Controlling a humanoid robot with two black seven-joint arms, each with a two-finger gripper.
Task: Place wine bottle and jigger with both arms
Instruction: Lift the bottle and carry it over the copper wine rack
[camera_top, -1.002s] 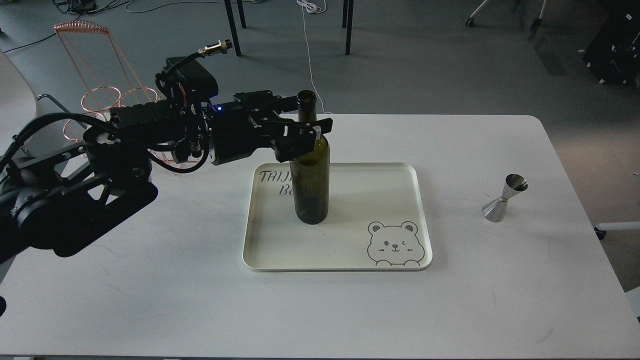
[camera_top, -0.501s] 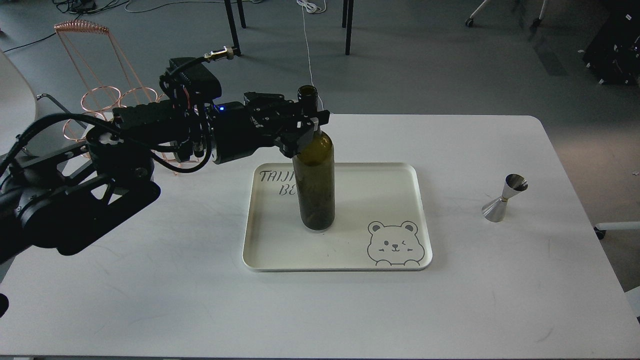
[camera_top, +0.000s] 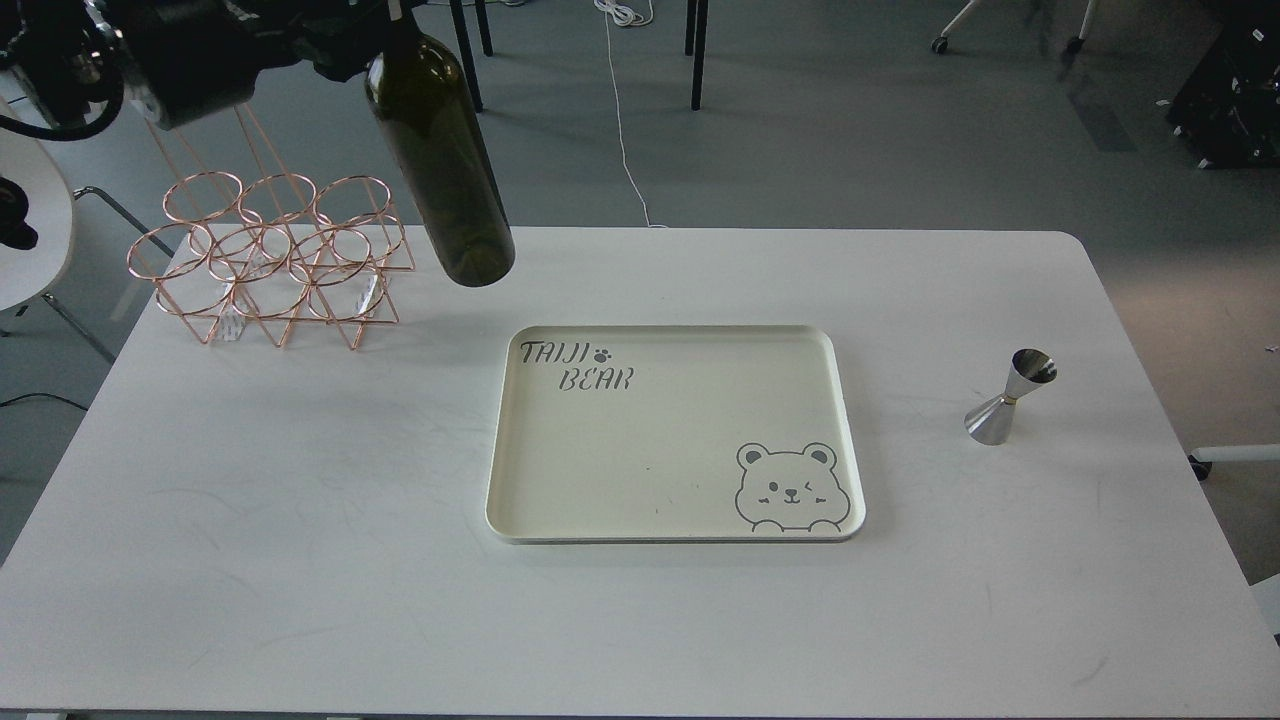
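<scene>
The wine bottle (camera_top: 445, 160), dark olive green, hangs tilted in the air above the table's back left, its base low and to the right over the table's far edge. Its neck runs out of the top of the head view. My left gripper (camera_top: 385, 15) is at the top edge, shut on the bottle's neck, and only partly shows. The jigger (camera_top: 1008, 398), small and shiny steel, stands upright on the white table at the right, apart from everything. My right arm and gripper are out of view.
A cream tray (camera_top: 840, 420) with a bear drawing and "TAIJI BEAR" lettering lies at the table's middle with nothing on it. A copper wire bottle rack (camera_top: 270, 260) stands at the back left, just left of the hanging bottle. Chair legs and cables are on the floor beyond.
My left gripper closed on the bottle's neck and lifted the bottle off the tray, carrying it up and to the left toward the rack. The jigger has not moved.
</scene>
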